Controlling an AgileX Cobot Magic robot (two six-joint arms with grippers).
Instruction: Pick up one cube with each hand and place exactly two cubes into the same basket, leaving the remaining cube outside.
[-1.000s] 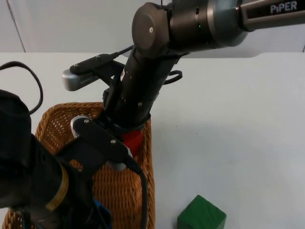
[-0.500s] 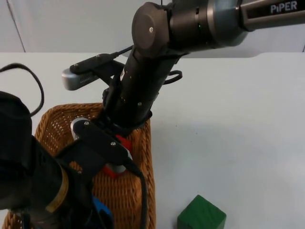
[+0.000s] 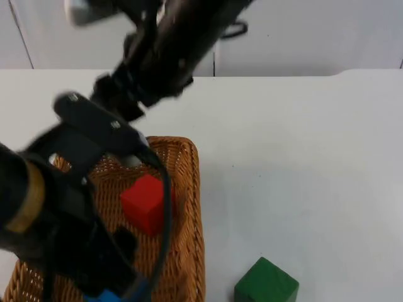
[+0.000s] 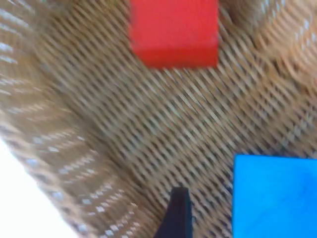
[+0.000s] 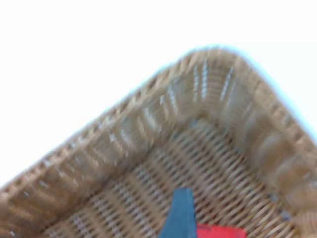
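The red cube is lying free inside the wicker basket. The blue cube is sitting by the left tool; that tool is partly open. The right tool, partly open, is hovering above the basket's far end. The green cube is resting outside on the table.

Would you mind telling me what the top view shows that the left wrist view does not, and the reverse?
Top view alone: the green cube on the white table outside the wicker basket, plus both arms, the left arm low over the basket and the right arm raised behind it. Left wrist view alone: the basket's woven floor up close and much of the blue cube. Shared: the red cube and the blue cube lying apart inside the basket.
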